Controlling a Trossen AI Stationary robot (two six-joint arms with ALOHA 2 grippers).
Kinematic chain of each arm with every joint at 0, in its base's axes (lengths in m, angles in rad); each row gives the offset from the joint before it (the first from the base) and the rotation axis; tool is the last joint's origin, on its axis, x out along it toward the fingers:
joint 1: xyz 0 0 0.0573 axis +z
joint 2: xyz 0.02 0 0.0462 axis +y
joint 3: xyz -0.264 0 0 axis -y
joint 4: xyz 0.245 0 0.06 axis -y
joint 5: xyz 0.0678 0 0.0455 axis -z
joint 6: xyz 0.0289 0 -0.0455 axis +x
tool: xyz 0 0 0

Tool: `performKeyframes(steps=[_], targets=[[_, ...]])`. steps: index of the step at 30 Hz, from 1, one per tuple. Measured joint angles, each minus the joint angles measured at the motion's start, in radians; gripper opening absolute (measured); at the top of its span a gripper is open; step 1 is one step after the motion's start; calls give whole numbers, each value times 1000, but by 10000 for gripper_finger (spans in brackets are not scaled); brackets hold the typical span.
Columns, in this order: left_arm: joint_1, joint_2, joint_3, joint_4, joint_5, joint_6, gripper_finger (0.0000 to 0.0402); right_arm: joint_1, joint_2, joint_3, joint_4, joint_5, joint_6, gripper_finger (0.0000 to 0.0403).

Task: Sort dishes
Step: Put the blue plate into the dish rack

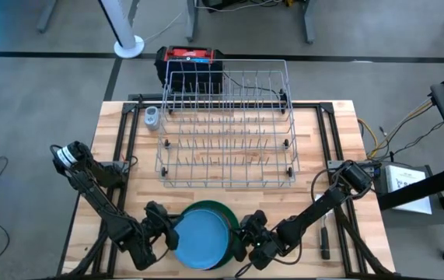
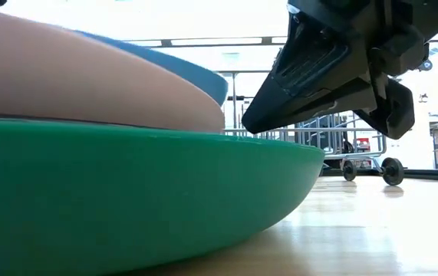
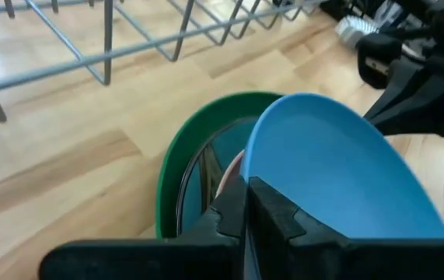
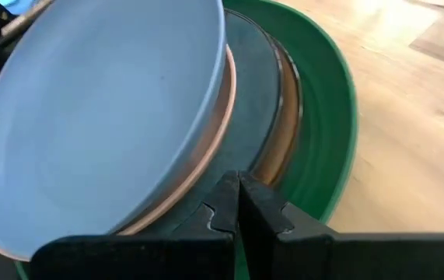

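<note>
A stack of dishes sits at the table's near edge. The large green plate (image 1: pixel 215 205) (image 2: pixel 126 192) is at the bottom, with a dark orange-brown plate (image 4: pixel 284 132) on it. A pale pink plate (image 2: pixel 88 77) (image 4: pixel 215 128) and the light blue plate (image 1: pixel 200 239) (image 3: pixel 330 171) lie on top. These two tilt, high on the left arm's side and low on the right arm's. My left gripper (image 1: pixel 167 233) (image 3: pixel 246 204) is shut at their raised rim. At their low rim my right gripper (image 1: pixel 245 237) (image 4: pixel 235 194) is shut too. My left gripper meets the blue plate's rim (image 3: pixel 249 167) slanting down, from the table's left, with shut fingers. The rim runs into the seam between the fingertips, which hide the contact: pinched or propped up, I cannot tell. The plate stands tilted, its right rim down on the stack. My right gripper comes slanting down from the table's right, its shut fingertips (image 4: pixel 223 194) over the dark orange-brown plate. They stand at the low rim of the pink plate (image 4: pixel 206 180). Whether they touch that rim I cannot tell.
The grey wire rack (image 1: pixel 225 128) fills the middle of the table, beyond the stack. A black-handled tool (image 1: pixel 324 241) lies near the right edge, and a small pale object (image 1: pixel 152 117) sits at the rack's far left corner. Bare wood lies between rack and stack.
</note>
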Motion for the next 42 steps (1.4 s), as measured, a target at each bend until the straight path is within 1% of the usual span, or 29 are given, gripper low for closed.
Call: performKeyframes(steps=[4,9,15,20,23,27,31,35,39,42], targets=[[0,-1,0,1,-32,0,1,2,-13,0,-23,-2,0,0],[2,-18,7,-9,-35,11,1,2,-27,1,-47,-26,7,0],[7,-44,51,-23,-48,103,1,7,-43,1,-92,-31,19,0],[15,-47,120,-92,-55,162,1,10,-73,1,-117,-35,19,0],[17,-47,177,-119,-64,228,1,16,-106,0,-164,-2,6,0],[21,-42,255,-155,-73,340,1,18,-162,0,-192,52,-98,0],[26,-30,310,-199,-79,399,1,12,-199,0,-192,112,-155,0],[26,-26,330,-249,-23,401,1,10,-215,0,-192,116,-173,0],[27,-27,301,-254,92,354,1,11,-204,0,-188,106,-156,0],[32,-23,282,-273,146,272,2,9,-179,0,-186,50,-114,0]])
